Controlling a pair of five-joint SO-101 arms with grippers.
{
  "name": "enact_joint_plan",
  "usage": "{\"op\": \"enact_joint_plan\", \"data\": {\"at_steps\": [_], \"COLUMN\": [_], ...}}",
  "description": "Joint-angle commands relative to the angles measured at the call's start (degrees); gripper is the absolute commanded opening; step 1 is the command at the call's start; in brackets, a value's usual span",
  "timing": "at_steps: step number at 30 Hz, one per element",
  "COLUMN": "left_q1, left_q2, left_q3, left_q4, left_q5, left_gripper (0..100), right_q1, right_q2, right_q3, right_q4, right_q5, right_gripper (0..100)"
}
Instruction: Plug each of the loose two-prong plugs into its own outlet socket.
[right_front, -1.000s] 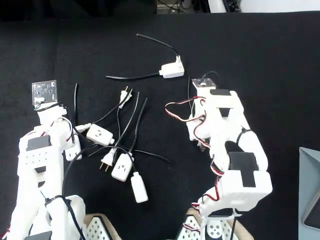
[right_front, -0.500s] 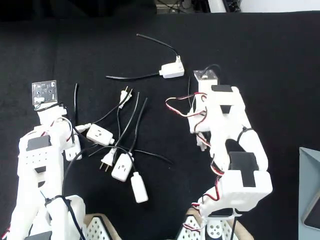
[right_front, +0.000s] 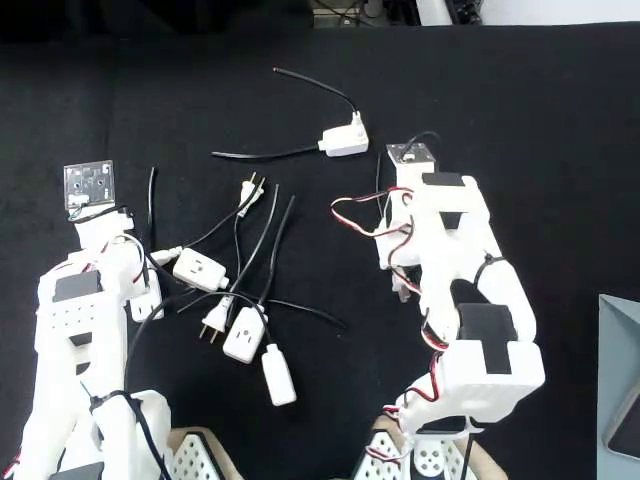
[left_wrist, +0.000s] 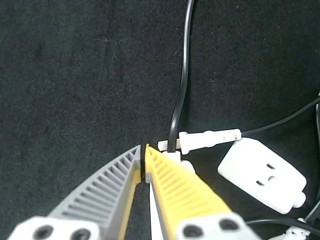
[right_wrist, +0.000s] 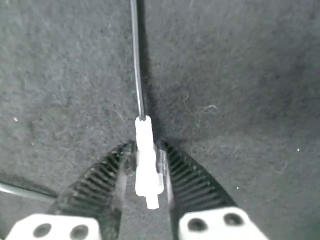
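My right claw (right_wrist: 145, 150) grips a white plug (right_wrist: 146, 175). My left claw (left_wrist: 145, 151) is pinched shut near a socket (left_wrist: 262, 175).

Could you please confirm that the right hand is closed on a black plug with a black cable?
Not quite: the right wrist view shows the plug is white. The right hand is closed on it, and its cable is black.
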Motion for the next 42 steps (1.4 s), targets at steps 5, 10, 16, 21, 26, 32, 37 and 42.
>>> {"op": "enact_joint_plan", "data": {"at_steps": [5, 10, 16, 21, 26, 32, 37, 42], "left_q1": [0.0, 0.0, 0.0, 0.0, 0.0, 0.0, 0.0, 0.0], "left_q2": [-0.8, -0.8, -0.8, -0.8, -0.8, -0.8, -0.8, -0.8], "left_q3": [-0.3, -0.3, -0.3, -0.3, -0.3, -0.3, -0.3, -0.3], "left_q4": [-1.2, -1.2, -1.2, -1.2, -1.2, -1.2, -1.2, -1.2], "left_q5": [0.1, 0.1, 0.1, 0.1, 0.1, 0.1, 0.1, 0.1], "left_gripper": [3, 3, 3, 3, 3, 3, 3, 3], "right_q1": [-0.7, -0.7, -0.7, -0.7, -0.7, -0.7, -0.5, -0.4], "right_q2": [-0.2, -0.2, -0.2, -0.1, -0.1, 0.5, 4.3, 5.1], "right_q3": [-0.5, -0.5, -0.4, -0.5, -0.2, 0.0, -1.2, -2.0], "right_q4": [4.6, 4.7, 6.9, 7.4, 7.4, 7.5, 7.5, 7.5], "right_q5": [-0.5, -0.5, -0.5, -0.5, -0.5, -0.5, -0.5, -0.5], "right_gripper": [8.5, 8.5, 8.8, 8.9, 8.7, 8.6, 8.6, 8.5]}}
